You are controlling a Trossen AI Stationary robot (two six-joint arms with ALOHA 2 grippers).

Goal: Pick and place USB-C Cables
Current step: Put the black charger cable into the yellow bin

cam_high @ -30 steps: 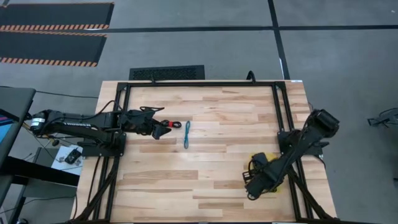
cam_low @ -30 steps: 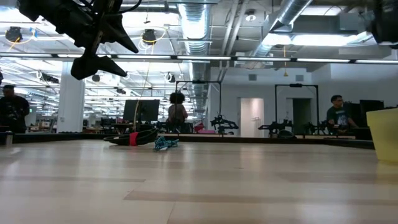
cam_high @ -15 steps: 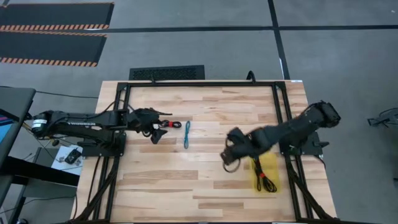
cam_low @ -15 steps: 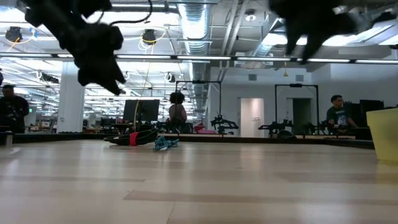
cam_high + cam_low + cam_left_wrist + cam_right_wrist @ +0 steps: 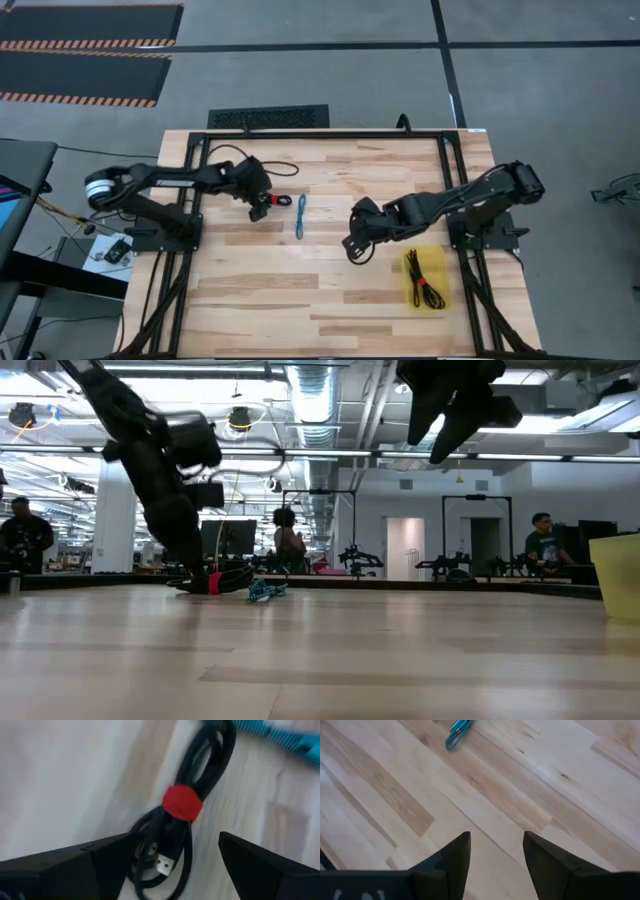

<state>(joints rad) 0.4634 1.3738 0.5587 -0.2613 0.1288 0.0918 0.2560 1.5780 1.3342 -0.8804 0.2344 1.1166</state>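
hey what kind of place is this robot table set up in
Likely an open robotics lab or workshop. Behind the wooden table hang bare ceiling ducts, a person sits at a workbench, and striped hazard mats mark the grey floor.

black cable [image 5: 200,775], red tie [image 5: 183,802] | light-blue cable [image 5: 299,216] | yellow tray [image 5: 436,262]

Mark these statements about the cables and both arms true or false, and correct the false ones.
1. The left end effector is open around the black coiled cable with a red tie. True.
2. The right end effector holds the thin light blue cable. False: it is open and empty, and that cable lies on the wooden table.
3. A black cable lies on the flat yellow tray. True.
4. The yellow tray sits beside the left arm. False: it is by the right arm.
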